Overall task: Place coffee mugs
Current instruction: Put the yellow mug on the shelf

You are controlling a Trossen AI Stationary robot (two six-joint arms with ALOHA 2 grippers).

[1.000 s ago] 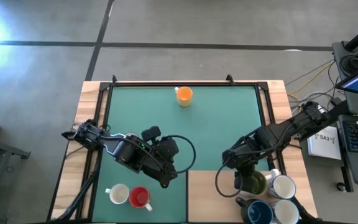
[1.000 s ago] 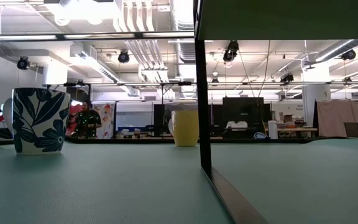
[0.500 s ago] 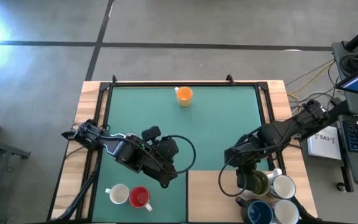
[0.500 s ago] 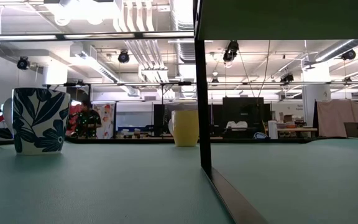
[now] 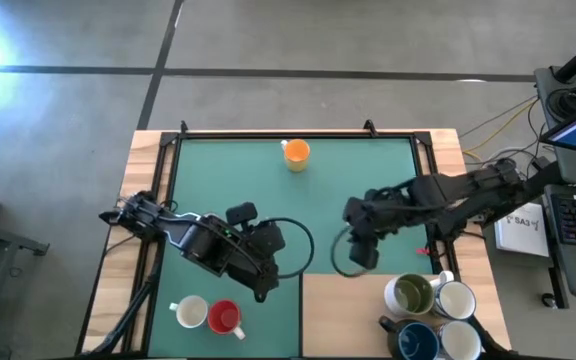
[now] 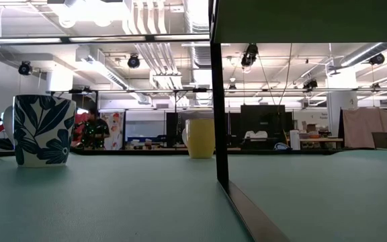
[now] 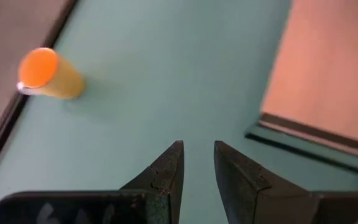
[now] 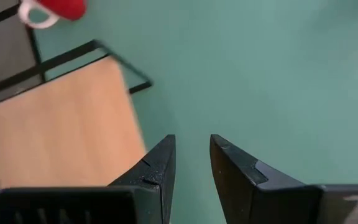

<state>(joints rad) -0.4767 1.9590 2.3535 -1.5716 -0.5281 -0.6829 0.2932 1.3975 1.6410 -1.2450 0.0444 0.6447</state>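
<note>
A white mug (image 5: 189,313) and a red mug (image 5: 224,317) are seen empty, side by side at the near left of the green bench (image 5: 358,180), just in front of the left tool (image 5: 265,288), whose fingers are parted by a narrow gap with nothing held. An orange mug (image 5: 295,153) is stood alone at the far edge. The right tool (image 5: 359,255) is held over the mat mid-right, fingers slightly apart and empty, while the olive-lined mug (image 5: 409,295), two white mugs (image 5: 454,301) and the dark blue mug (image 5: 417,341) are clustered, empty, on the wooden near-right corner.
</note>
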